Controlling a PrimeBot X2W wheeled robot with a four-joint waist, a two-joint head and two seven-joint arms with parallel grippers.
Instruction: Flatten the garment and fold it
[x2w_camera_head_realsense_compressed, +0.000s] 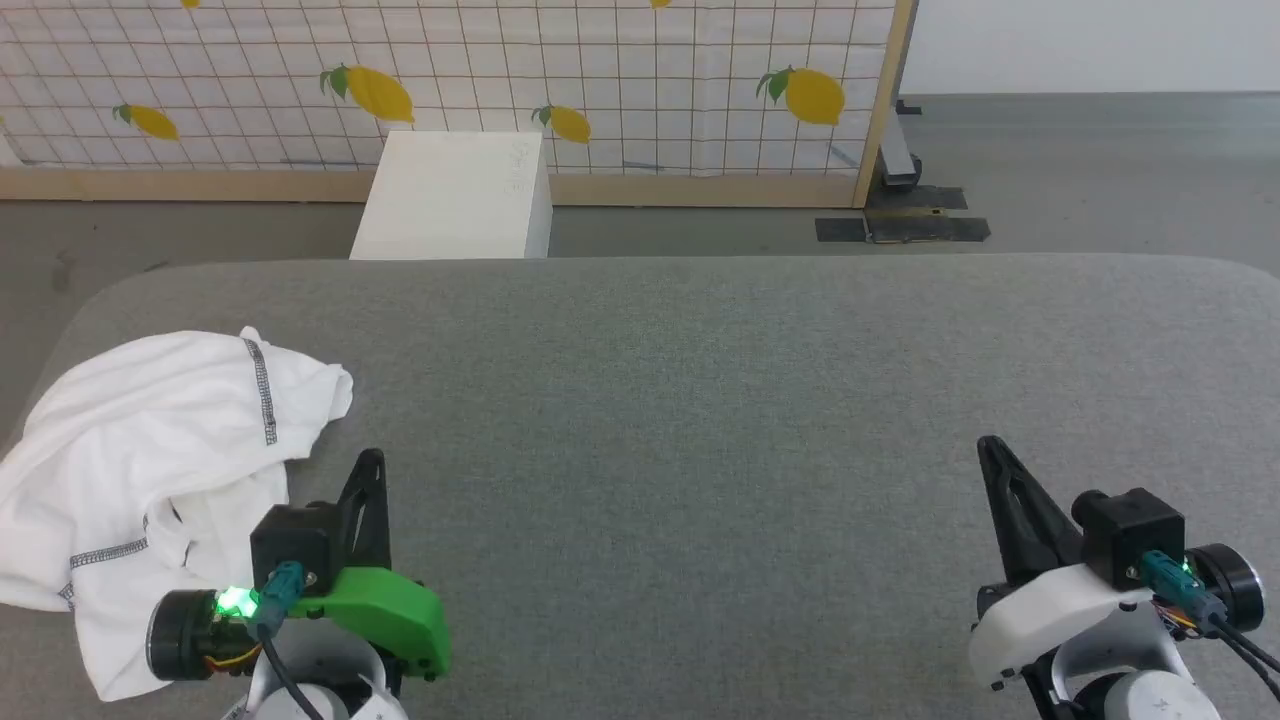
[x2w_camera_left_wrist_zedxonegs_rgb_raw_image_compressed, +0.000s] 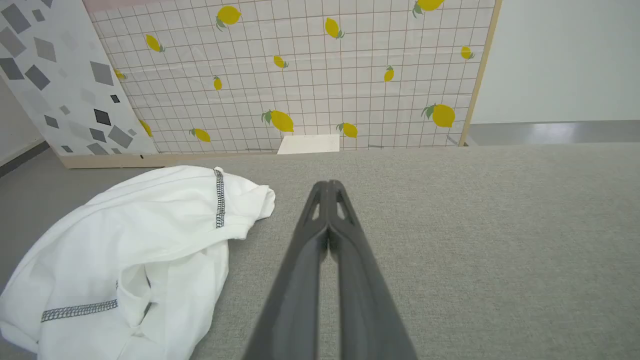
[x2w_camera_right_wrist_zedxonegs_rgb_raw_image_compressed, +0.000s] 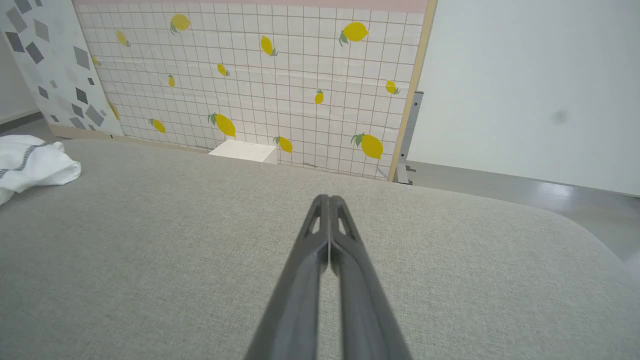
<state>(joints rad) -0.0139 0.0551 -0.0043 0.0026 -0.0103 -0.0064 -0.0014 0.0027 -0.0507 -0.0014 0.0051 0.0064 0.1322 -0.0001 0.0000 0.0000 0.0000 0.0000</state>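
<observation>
The garment (x2w_camera_head_realsense_compressed: 150, 470) is a white T-shirt with dark stitched seams, lying crumpled in a heap at the left end of the grey table (x2w_camera_head_realsense_compressed: 700, 400). It shows at the lower left of the left wrist view (x2w_camera_left_wrist_zedxonegs_rgb_raw_image_compressed: 135, 260) and at the far left of the right wrist view (x2w_camera_right_wrist_zedxonegs_rgb_raw_image_compressed: 30, 162). My left gripper (x2w_camera_head_realsense_compressed: 372, 458) hovers just right of the heap, shut and empty, its fingertips (x2w_camera_left_wrist_zedxonegs_rgb_raw_image_compressed: 328, 184) pressed together. My right gripper (x2w_camera_head_realsense_compressed: 988, 443) is far to the right, also shut with nothing in it, fingertips (x2w_camera_right_wrist_zedxonegs_rgb_raw_image_compressed: 328, 198) together over bare table.
A rigid white box (x2w_camera_head_realsense_compressed: 455, 195) stands on the floor beyond the table's far edge, in front of a lemon-patterned grid screen (x2w_camera_head_realsense_compressed: 600, 80). A wooden post and dark base plates (x2w_camera_head_realsense_compressed: 905, 215) sit on the floor at the back right.
</observation>
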